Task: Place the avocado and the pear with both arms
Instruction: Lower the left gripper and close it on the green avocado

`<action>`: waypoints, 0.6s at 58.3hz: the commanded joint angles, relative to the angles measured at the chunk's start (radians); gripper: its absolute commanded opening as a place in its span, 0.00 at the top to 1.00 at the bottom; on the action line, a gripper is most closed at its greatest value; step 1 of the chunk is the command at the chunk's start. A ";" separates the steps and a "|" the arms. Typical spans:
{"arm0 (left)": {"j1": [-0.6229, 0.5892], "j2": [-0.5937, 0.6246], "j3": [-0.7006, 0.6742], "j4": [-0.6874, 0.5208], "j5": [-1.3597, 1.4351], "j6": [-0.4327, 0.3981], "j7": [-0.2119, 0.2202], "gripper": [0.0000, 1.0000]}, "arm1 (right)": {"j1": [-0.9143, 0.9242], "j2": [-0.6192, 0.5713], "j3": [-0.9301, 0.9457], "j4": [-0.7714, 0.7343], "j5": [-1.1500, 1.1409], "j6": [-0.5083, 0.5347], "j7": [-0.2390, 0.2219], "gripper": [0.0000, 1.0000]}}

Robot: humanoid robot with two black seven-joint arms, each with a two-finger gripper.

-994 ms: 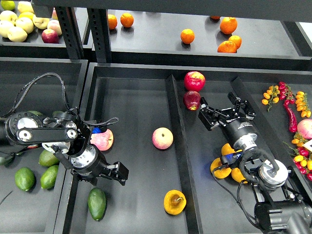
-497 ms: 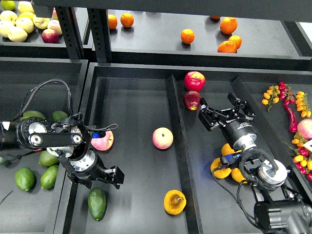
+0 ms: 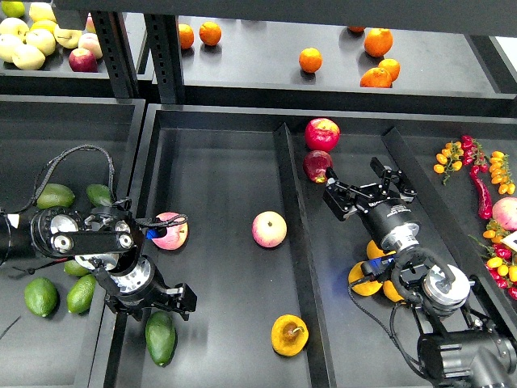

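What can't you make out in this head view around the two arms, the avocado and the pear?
- Left hand: seen plainly enough to tell that it is open.
- Avocado: its upper end is visible just below the left gripper.
- Oranges beside the right arm: partly hidden behind the arm and its cable.
- Green avocados in the left bin: one is mostly hidden under the left arm.
- Pear: fully visible.

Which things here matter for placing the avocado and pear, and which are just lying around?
Belong to the job:
- elongated dark green avocado
- squat orange-yellow pear with a brown blotch
- left gripper
- right gripper

Just lying about:
- round pink-yellow apple
- brighter green avocados
- dark red apple
- round oranges on the shelf
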 commanded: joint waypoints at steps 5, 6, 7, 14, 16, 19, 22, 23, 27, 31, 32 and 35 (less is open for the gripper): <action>0.021 -0.004 -0.001 0.021 0.000 0.000 0.000 0.01 | 0.000 0.000 -0.002 -0.008 0.000 0.002 0.000 0.01; 0.022 -0.004 -0.001 0.021 0.000 0.000 0.000 0.01 | 0.000 0.000 -0.002 -0.006 0.000 0.002 0.000 0.01; 0.024 -0.004 -0.001 0.024 0.000 0.000 0.000 0.01 | 0.000 0.000 -0.002 -0.006 0.000 0.002 0.000 0.01; 0.028 -0.019 0.000 0.033 0.000 0.000 0.000 0.01 | -0.001 0.000 -0.002 -0.005 0.000 0.002 0.000 0.01; 0.030 -0.022 -0.001 0.037 0.002 0.000 0.000 0.01 | -0.001 0.000 -0.002 -0.003 0.000 0.002 0.000 0.01; 0.036 -0.024 0.000 0.043 0.002 0.000 0.000 0.01 | -0.001 0.000 -0.002 -0.002 0.000 0.002 0.000 0.01; 0.044 -0.028 -0.001 0.050 0.003 0.000 0.000 0.01 | -0.003 0.000 -0.002 0.001 0.000 0.002 0.000 0.01; 0.047 -0.028 -0.001 0.052 0.003 0.000 0.000 0.01 | -0.004 0.000 -0.002 0.001 0.002 0.002 0.000 0.01; 0.048 -0.030 0.000 0.063 0.005 0.000 0.000 0.01 | -0.009 0.000 -0.002 0.004 0.000 0.002 0.000 0.01; 0.050 -0.039 -0.001 0.069 0.003 0.000 0.000 0.01 | -0.012 0.000 0.000 0.006 0.002 0.002 0.000 0.01; 0.050 -0.041 -0.001 0.069 0.005 0.000 0.000 0.01 | -0.012 0.000 0.000 0.006 0.002 0.002 0.000 0.01; 0.048 -0.045 -0.001 0.076 0.005 0.000 0.000 0.01 | -0.014 0.000 0.000 0.006 0.002 0.003 0.000 0.01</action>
